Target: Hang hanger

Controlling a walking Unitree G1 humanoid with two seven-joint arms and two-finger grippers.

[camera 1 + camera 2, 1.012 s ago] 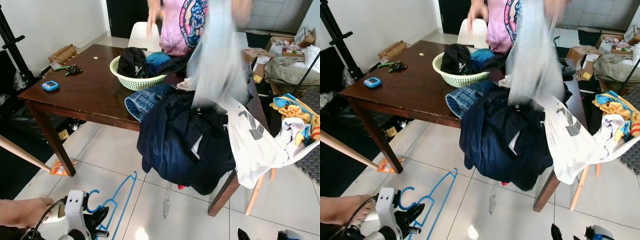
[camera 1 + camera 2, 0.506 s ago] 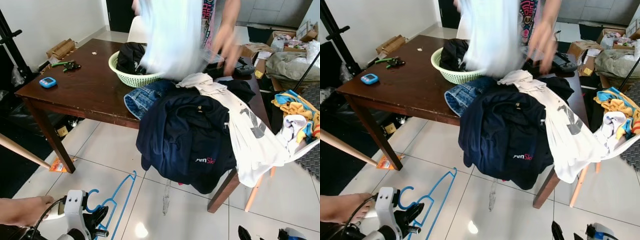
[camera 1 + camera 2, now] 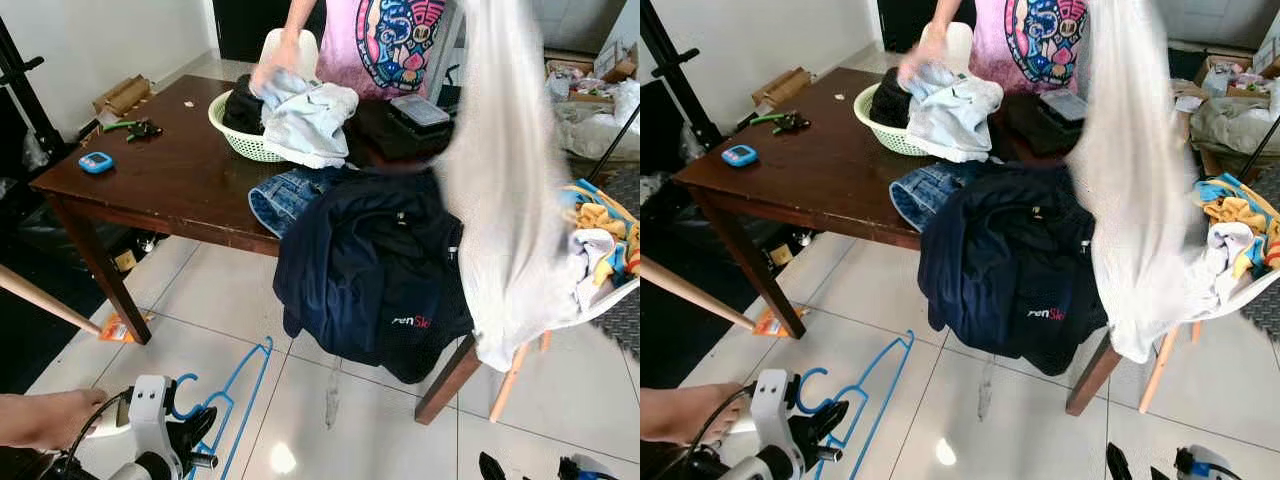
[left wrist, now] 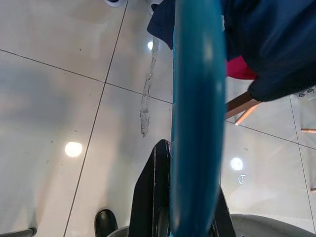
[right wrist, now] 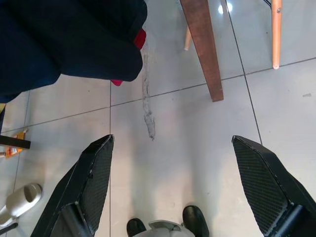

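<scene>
Left tool (image 3: 195, 445) clamped on blue hanger (image 3: 240, 400), high over floor tiles | right tool (image 5: 182, 182) spread wide, empty | you: keep hook upright, lift clear of navy jacket (image 3: 370, 270) draped off counter (image 3: 170, 180) before seeking a rail.

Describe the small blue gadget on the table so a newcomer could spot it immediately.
Start at the dark wooden table and go to its near corner on the robot's left. The small blue gadget lies flat there, apart from the green-handled tool farther back; it is the bright blue thing with a pale face.
</scene>
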